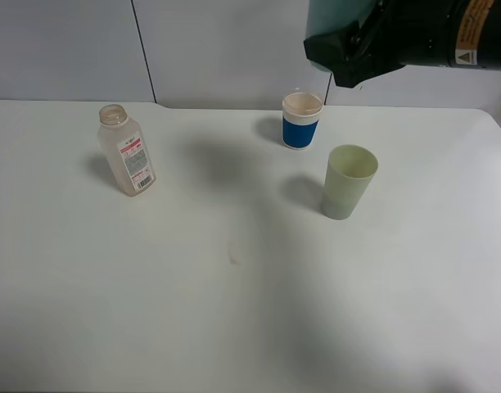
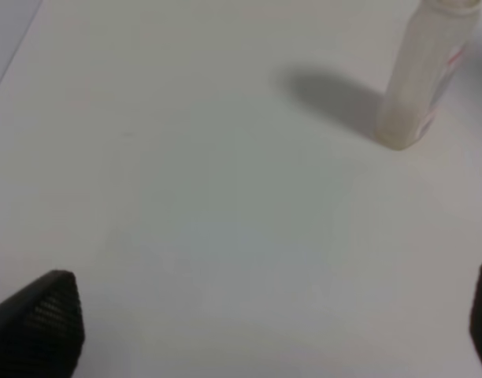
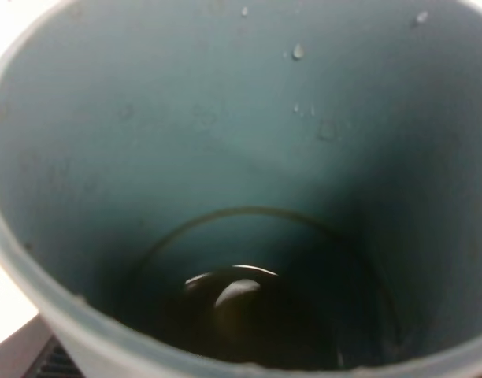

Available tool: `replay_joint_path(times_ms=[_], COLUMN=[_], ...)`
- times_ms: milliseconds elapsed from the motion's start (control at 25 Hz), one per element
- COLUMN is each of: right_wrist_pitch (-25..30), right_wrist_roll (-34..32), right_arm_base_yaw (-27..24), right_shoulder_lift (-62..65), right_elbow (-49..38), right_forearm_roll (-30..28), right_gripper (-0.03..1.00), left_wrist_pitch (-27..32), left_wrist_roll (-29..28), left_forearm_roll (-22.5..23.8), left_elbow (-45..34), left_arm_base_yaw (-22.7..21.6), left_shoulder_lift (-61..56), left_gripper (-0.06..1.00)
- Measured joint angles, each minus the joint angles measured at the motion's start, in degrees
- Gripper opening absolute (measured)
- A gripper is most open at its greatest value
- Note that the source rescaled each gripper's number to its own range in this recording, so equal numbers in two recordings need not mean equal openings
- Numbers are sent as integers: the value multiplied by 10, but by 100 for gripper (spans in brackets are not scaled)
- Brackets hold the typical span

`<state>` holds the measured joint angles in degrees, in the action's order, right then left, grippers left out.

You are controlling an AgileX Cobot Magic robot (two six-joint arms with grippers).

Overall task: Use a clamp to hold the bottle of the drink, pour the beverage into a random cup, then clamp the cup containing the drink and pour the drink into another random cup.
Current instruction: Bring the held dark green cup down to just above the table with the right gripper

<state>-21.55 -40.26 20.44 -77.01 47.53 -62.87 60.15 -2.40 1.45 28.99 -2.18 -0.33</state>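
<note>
The bottle (image 1: 128, 155) stands uncapped at the table's left, and its lower part (image 2: 426, 75) shows in the left wrist view. My left gripper (image 2: 265, 331) is open over bare table, well short of the bottle. My right gripper (image 1: 353, 49) hangs high at the back right, shut on the teal cup (image 1: 336, 16). That cup (image 3: 225, 157) fills the right wrist view, with dark beverage (image 3: 257, 315) pooled at its bottom and droplets on its wall. The tall pale yellow-green cup (image 1: 349, 180) stands on the table below and in front of the held cup.
A white cup with a blue band (image 1: 302, 120) stands behind the yellow-green cup, near the back edge. The white table (image 1: 234, 286) stretches wide in front. A grey wall runs along the back.
</note>
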Motion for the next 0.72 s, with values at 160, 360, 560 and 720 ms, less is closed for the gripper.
replay_joint_path(times_ms=[160,360,560,720], right_wrist_pitch=[0,-5,-34,-58], right_wrist_roll=[176,370,483,492], right_arm_base_yaw=[70,169,225,227], right_shoulder_lift=[-1,-26,-93,-139], right_elbow=[0,1,1,1], right_forearm_roll=[175,375,527,549], right_gripper=[0,0,0,0], left_wrist_pitch=[0,0,0,0], left_wrist_roll=[0,0,0,0], left_forearm_roll=[0,0,0,0], left_elbow=[0,0,0,0], left_arm_base_yaw=[0,0,0,0], left_shoulder_lift=[0,0,0,0], left_gripper=[100,100,100,100])
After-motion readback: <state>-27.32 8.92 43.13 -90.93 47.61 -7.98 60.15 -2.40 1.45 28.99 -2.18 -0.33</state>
